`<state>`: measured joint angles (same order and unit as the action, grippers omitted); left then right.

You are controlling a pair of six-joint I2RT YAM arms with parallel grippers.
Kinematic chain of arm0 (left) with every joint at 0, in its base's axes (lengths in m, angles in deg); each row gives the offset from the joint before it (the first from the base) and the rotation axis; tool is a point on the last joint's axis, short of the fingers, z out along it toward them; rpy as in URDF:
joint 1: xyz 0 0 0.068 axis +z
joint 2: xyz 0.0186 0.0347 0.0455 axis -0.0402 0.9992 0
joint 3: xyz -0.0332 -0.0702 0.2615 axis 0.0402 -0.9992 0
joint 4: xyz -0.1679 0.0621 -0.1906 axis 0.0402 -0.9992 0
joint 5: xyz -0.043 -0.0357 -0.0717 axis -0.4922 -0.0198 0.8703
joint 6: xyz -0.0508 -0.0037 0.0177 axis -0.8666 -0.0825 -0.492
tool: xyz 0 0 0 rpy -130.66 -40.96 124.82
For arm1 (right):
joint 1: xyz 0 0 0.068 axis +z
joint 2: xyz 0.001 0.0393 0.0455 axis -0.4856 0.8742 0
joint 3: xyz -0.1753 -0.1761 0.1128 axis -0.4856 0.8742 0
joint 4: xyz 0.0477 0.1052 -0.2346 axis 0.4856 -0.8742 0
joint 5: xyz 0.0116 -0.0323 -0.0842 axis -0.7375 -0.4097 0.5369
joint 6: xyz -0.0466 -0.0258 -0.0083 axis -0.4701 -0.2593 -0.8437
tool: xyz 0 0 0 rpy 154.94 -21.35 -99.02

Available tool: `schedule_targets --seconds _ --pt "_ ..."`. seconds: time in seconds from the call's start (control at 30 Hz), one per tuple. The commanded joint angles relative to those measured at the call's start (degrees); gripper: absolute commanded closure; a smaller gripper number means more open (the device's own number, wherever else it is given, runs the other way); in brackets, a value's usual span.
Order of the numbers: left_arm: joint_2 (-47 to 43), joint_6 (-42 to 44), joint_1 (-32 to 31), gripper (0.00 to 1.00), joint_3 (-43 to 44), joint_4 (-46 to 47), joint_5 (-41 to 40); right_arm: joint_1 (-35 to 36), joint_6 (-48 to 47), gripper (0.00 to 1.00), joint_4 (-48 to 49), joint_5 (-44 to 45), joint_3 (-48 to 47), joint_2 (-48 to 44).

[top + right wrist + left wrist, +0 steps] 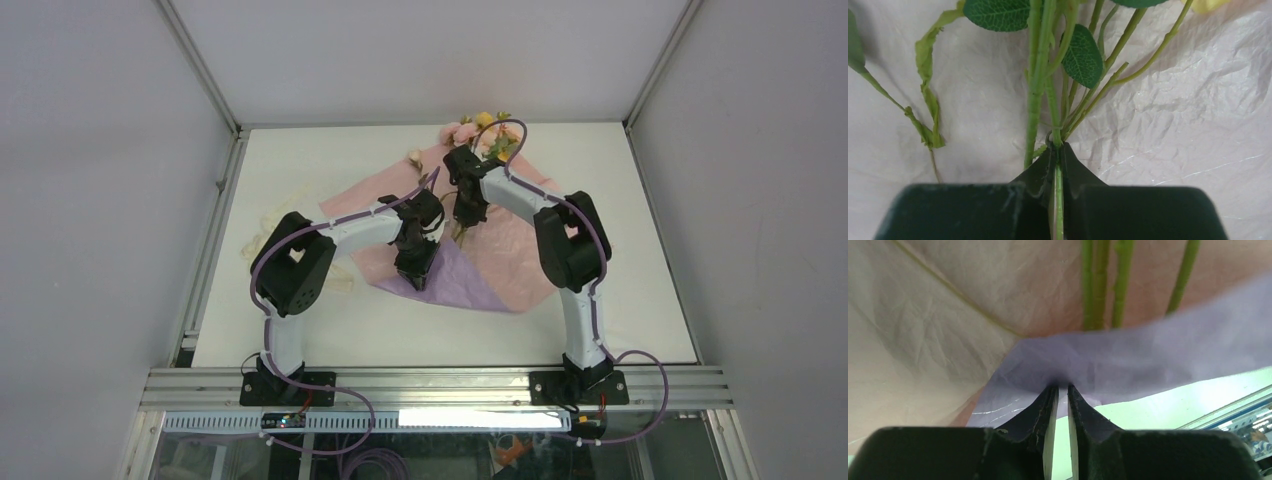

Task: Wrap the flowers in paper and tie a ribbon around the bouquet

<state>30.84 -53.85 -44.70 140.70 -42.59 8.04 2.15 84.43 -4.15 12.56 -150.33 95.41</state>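
Note:
The paper (510, 255) lies spread on the table, pink side up, with its near corner folded over so the lilac side (460, 285) shows. The flowers (483, 132) rest on it, blooms at the far edge and stems (1103, 285) running toward me. My left gripper (416, 272) is shut on the lilac fold of the paper (1128, 355), its jaws pinching the edge. My right gripper (466, 218) is shut on one thin green stem (1057, 145) of the flowers, just below the leaves (1083, 55). The cream ribbon (256, 232) lies at the table's left, partly hidden by the left arm.
A single loose pink bloom (415, 157) lies near the paper's far left edge. The white table (640, 300) is bounded by metal frame rails (210, 250) on the left and right and by grey walls behind.

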Motion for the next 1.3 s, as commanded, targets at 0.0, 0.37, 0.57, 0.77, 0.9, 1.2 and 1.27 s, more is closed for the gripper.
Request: schedule_targets --seconds 0.0,0.37,0.57,0.77,0.9,1.2,1.27 --pt "-0.14 -0.17 -0.24 0.83 -0.71 0.64 -1.58 -0.44 6.97 1.0 4.66 3.0 -0.67 -4.07" --pt "-0.25 -0.17 -0.23 0.83 -0.94 0.6 -1.89 -0.53 4.45 0.73 0.72 1.9 1.29 -4.74" --pt "-0.14 -0.31 -0.19 0.83 -0.82 0.66 -1.62 1.16 -0.08 0.58 -10.28 6.92 2.26 -15.6" --pt "-0.25 -0.87 -0.15 0.81 -0.34 0.61 -0.74 8.66 12.37 0.57 -11.87 5.31 18.85 -31.52" --pt "-0.25 -0.97 -0.12 0.8 -0.21 0.66 -0.74 12.78 32.5 0.55 -2.3 0.64 34.38 -44.76" --pt "0.15 -1.23 -0.12 0.79 0.14 0.51 -0.12 18.19 63.11 0.37 10.7 1.82 53.79 -51.77" --pt "0.03 -1.15 -0.1 0.79 0.07 0.51 -0.24 18.6 67.12 0.37 10.37 2.68 55.29 -51.25"
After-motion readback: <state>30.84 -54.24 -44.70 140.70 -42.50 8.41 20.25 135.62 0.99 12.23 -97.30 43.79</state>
